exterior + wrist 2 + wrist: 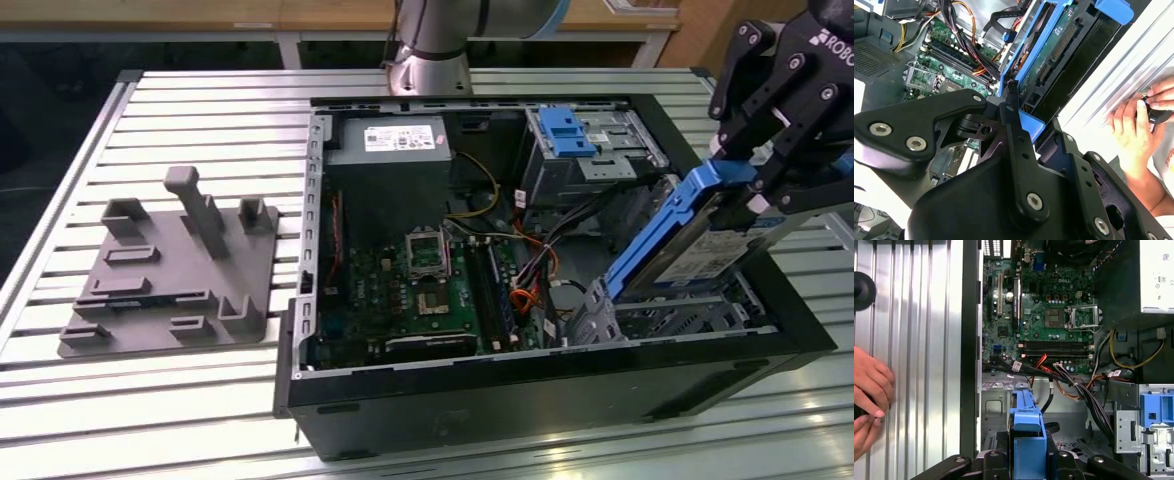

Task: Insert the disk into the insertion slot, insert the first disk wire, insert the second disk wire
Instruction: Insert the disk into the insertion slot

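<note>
In the open computer case (pixel 534 390), on the exterior view's right of its motherboard (pixel 414 290), the first step looks under way: the disk (pixel 674 245) stands steeply tilted, lower end at the insertion slot (pixel 667 320) in the case's near corner, and the gripper (pixel 761 190) has its fingers clamped on the blue caddy, so seating it likely calls for levelling.

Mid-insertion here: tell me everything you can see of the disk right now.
The disk is a flat silver drive with a white-and-blue label in a bright blue plastic caddy. It is steeply tilted: the gripper clamps its upper end, and its lower end dips into the open computer case at the insertion slot, not seated. The second wrist view shows its green circuit-board side with connector ports. Whether it touches the slot, I cannot tell.
</note>
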`<state>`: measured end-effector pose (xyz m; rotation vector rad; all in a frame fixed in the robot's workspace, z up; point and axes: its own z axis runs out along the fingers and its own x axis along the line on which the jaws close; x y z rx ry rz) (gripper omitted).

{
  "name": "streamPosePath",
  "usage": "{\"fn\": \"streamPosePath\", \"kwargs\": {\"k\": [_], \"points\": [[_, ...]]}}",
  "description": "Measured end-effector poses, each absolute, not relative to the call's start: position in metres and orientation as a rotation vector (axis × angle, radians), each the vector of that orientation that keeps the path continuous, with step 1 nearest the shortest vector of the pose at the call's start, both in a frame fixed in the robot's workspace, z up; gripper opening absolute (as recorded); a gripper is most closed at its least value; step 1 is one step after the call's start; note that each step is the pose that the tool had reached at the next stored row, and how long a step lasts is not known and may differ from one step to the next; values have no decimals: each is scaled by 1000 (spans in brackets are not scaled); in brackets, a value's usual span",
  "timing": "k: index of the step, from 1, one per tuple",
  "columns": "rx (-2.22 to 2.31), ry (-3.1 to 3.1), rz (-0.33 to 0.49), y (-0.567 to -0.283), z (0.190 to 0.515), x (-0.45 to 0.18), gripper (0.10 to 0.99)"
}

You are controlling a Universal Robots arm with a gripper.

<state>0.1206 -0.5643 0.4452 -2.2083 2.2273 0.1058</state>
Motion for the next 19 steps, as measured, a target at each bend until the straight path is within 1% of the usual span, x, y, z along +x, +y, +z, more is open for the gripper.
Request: {"fn": "streamPosePath", "kwargs": {"k": [19], "points": [[-2208, 2228, 105, -564, 423, 121, 365]]}}
